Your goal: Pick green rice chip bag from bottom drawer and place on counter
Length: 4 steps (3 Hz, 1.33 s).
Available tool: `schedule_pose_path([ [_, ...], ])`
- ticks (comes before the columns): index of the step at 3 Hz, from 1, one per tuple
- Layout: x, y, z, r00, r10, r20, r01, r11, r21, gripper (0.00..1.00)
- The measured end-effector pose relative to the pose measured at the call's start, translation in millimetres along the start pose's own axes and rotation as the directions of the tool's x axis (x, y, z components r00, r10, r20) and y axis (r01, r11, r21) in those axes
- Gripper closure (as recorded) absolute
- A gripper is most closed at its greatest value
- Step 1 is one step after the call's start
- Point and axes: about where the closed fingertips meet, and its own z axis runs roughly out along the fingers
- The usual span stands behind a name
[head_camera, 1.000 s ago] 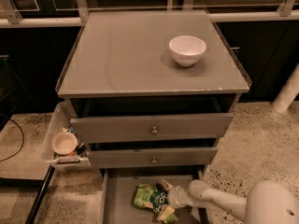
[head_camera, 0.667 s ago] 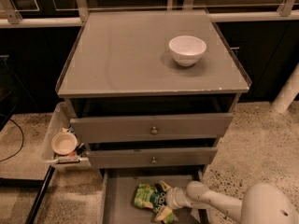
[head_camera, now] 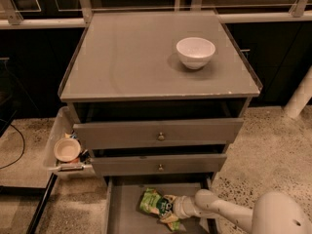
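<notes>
The green rice chip bag (head_camera: 155,204) lies in the bottom drawer (head_camera: 124,213), which is pulled out at the foot of the grey cabinet. My gripper (head_camera: 170,209) reaches in from the lower right on a pale arm and sits right at the bag's right end, touching it. The counter (head_camera: 126,57) is the flat grey top of the cabinet, above the two upper drawers.
A white bowl (head_camera: 195,52) stands on the counter's right part. A clear side bin (head_camera: 61,147) on the cabinet's left holds a small pale dish (head_camera: 67,149). The two upper drawers (head_camera: 158,133) stick out slightly over the bottom one. Speckled floor surrounds the cabinet.
The arm has shifted slightly left, deeper into the drawer, bringing the gripper closer onto the bag. The bag has turned a little.
</notes>
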Motion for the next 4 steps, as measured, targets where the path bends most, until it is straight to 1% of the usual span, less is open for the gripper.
schedule_pose_path([
  [2, 0.0, 0.1, 0.1, 1.0, 0.0, 0.0, 0.0, 1.0, 0.0, 0.87],
  [3, 0.0, 0.1, 0.1, 1.0, 0.0, 0.0, 0.0, 1.0, 0.0, 1.0],
  [4, -10.3, 5.1, -11.7, 1.0, -0.022, 0.018, 0.023, 0.999, -0.039, 1.0],
])
